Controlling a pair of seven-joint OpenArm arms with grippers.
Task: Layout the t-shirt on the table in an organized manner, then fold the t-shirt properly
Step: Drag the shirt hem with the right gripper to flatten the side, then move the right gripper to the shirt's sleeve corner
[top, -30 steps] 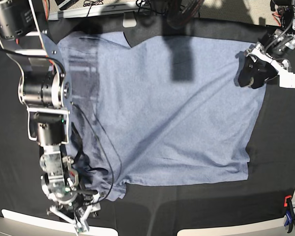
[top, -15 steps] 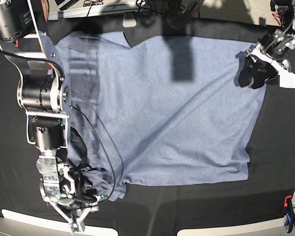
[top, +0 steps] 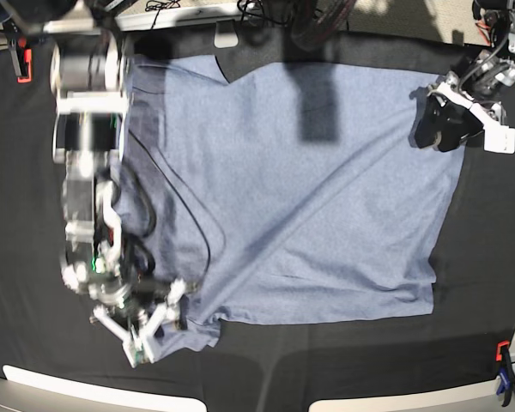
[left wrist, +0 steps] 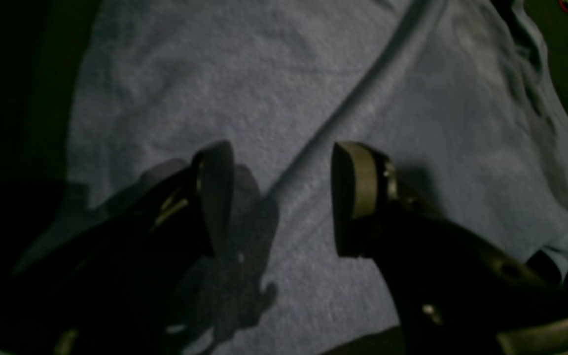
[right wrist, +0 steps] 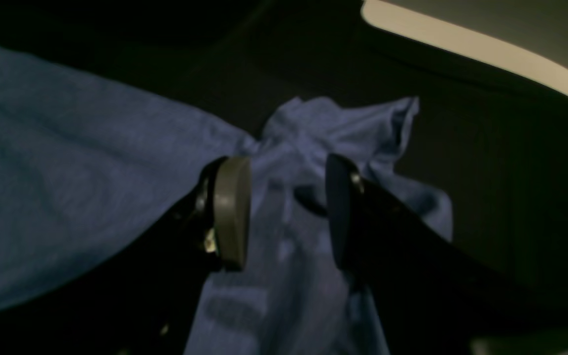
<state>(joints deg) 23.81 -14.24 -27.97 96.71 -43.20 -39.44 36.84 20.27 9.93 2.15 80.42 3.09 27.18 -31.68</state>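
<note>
Two claws: I read the left claw point(left wrist: 281, 197) released over the t-shirt point(top: 309, 189) on the table point(top: 489, 257), the right claw point(right wrist: 286, 212) part open and empty above its bunched sleeve.

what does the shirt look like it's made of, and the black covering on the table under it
The t-shirt looks like soft cotton-type jersey: matte, heathered blue-grey, and it creases and bunches at the sleeve by the right pincer. The table covering looks like black woven cloth, matte and without shine, though its weave is too dark to make out.

right arm point(top: 86, 172) motion-blurred, t-shirt point(top: 309, 197) corner hidden under left pincer point(top: 436, 129)
</note>
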